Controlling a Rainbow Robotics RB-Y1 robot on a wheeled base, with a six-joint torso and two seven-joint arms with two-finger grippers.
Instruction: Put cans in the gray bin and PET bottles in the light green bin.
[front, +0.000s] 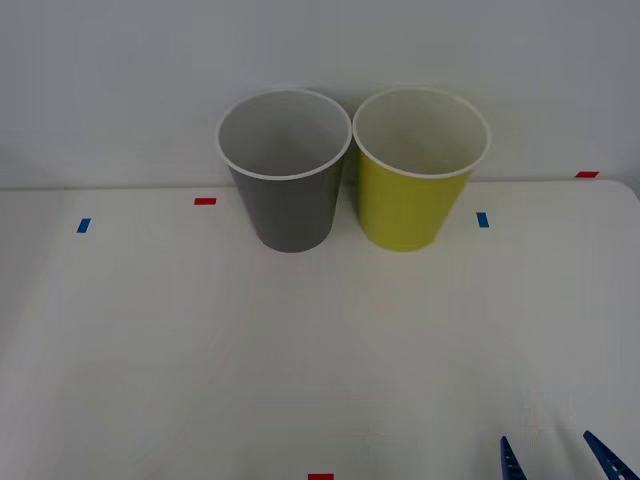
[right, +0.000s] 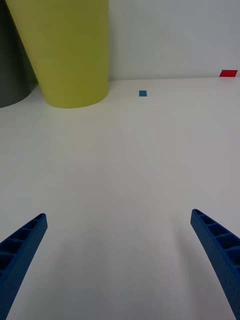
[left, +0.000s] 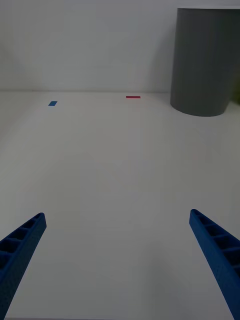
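Right end effector (front: 568, 458) low, fingers apart, empty.

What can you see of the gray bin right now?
The gray bin is a tall, round, tapered cup shape: dark gray outside, white rim, whitish inside, with nothing visible in it. It stands upright at the far side of the white table, close beside the light green bin on that bin's left; contact between them cannot be told. Neither gripper touches it.
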